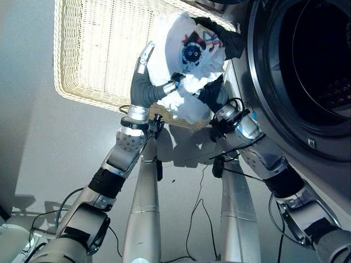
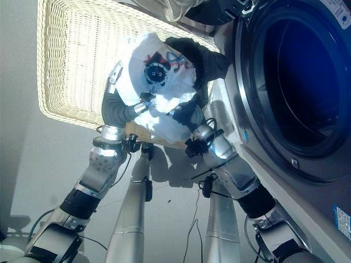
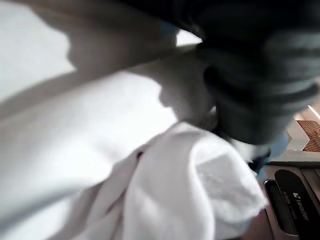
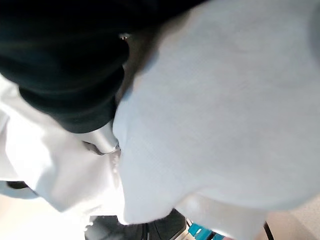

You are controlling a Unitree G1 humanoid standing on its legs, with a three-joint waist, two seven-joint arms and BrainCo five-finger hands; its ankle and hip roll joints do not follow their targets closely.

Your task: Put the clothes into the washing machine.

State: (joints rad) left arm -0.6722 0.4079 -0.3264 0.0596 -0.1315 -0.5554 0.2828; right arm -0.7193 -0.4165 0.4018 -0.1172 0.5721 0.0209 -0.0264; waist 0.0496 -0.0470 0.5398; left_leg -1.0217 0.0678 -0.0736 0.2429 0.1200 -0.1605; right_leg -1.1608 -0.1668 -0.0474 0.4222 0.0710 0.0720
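Two robot hands are up against one bundle of clothes: a white cloth shirt with a round dark picture on it (image 1: 189, 52) and a black cloth piece (image 1: 230, 41) bunched beside it. The bundle sits over the corner of the pale woven wicker basket (image 1: 93, 49) that is nearest the washing machine. The left hand (image 1: 170, 86) has its fingers spread wide against the white shirt. The right hand (image 1: 214, 96) is pushed into the cloth from the machine side, and its fingers are hidden, so I cannot tell if they grip. In both wrist views, white cloth lies right up against the dark hand covers.

The big round door hole of the grey washing machine (image 1: 323, 60) is open and dark, just beside the bundle.

This looks like the lifting step: the clothes are gathered but not yet in the drum. Next, I think both hands need to carry the bundle sideways to the hole, push it well inside, and let go. A loose end could catch on the door rim.
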